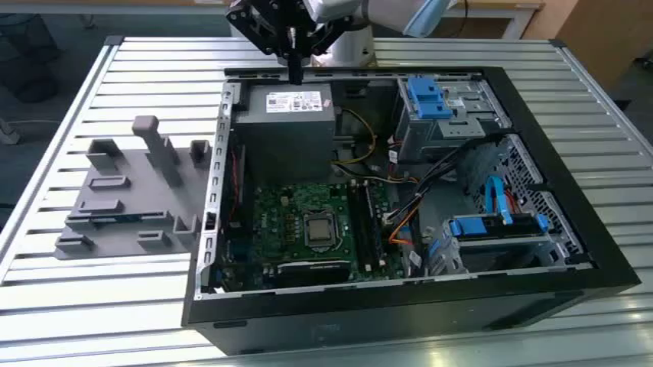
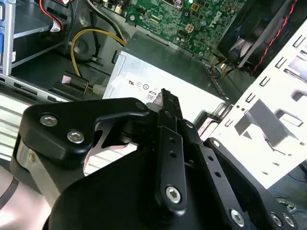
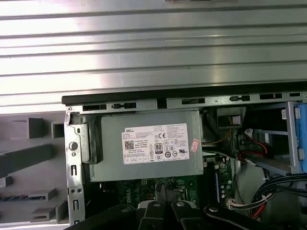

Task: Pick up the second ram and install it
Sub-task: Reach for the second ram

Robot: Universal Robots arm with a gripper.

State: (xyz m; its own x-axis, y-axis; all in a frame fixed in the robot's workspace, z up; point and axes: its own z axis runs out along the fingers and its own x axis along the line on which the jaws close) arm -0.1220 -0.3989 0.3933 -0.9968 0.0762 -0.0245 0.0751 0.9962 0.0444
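On the exterior view's left, the grey fixture (image 1: 97,195) stands on the table (image 1: 102,321). The ram (image 1: 121,217) lies in one of its slots, well apart from the gripper (image 1: 295,76). Further right, the gripper hangs over the power supply (image 1: 286,134) of the open case (image 1: 408,304), its claw pressed together.

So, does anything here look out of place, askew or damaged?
Nothing stands out. The open computer case lies flat on the slatted table, the grey fixture sits beside it on the exterior view's left, and the gripper hangs above the power supply.
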